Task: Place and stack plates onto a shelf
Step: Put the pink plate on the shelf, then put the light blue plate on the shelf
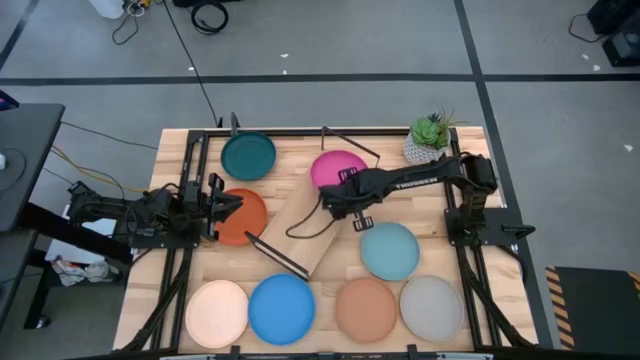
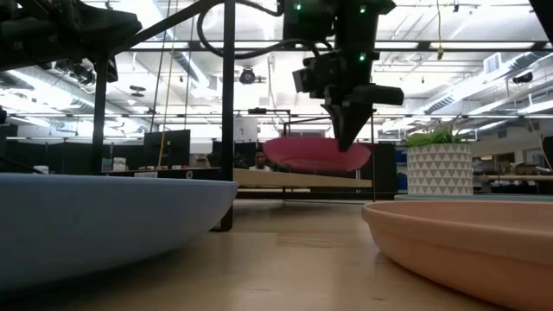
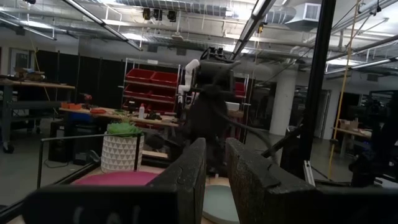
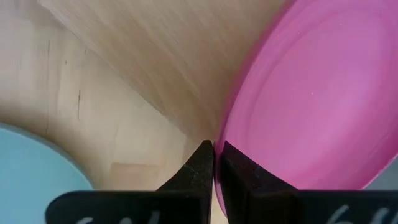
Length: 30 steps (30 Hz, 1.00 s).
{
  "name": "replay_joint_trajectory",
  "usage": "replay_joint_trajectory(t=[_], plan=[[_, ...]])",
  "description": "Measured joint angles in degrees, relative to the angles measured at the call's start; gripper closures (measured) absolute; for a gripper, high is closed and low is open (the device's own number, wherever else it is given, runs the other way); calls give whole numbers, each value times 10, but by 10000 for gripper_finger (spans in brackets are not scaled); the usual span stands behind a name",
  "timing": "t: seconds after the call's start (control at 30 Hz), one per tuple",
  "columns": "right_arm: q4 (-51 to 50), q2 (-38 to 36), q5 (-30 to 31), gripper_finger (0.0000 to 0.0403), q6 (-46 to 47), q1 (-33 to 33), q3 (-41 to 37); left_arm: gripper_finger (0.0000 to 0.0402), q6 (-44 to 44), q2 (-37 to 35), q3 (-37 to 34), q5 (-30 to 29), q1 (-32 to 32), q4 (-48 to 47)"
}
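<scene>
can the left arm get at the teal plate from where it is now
Probably yes. The left gripper sits over the orange-red plate at the table's left side, and the teal plate lies just beyond it, uncovered, with nothing between them. The right gripper is busy at the magenta plate, away from that path.

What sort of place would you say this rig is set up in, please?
Probably a robotics lab or workshop. Beyond the table, the left wrist view shows red storage bins on racks, cluttered workbenches and exposed ceiling ducts; the high view shows taped lines on a grey floor.
</scene>
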Motion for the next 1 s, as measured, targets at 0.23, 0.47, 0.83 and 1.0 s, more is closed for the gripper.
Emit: replay_joint_trajectory(t=[0.23,0.47,0.83,1.0], plan=[[12,0,-28,377,23,-9,0,333,0,0,0,0,0,0],[14,0,-49,368,29,-9,0,333,0,0,0,0,0,0],[16,-8,-18,302,35,1,0,333,0,0,0,0,0,0],[9,-41,-21,280,73,28,0,333,1,0,0,0,0,0]])
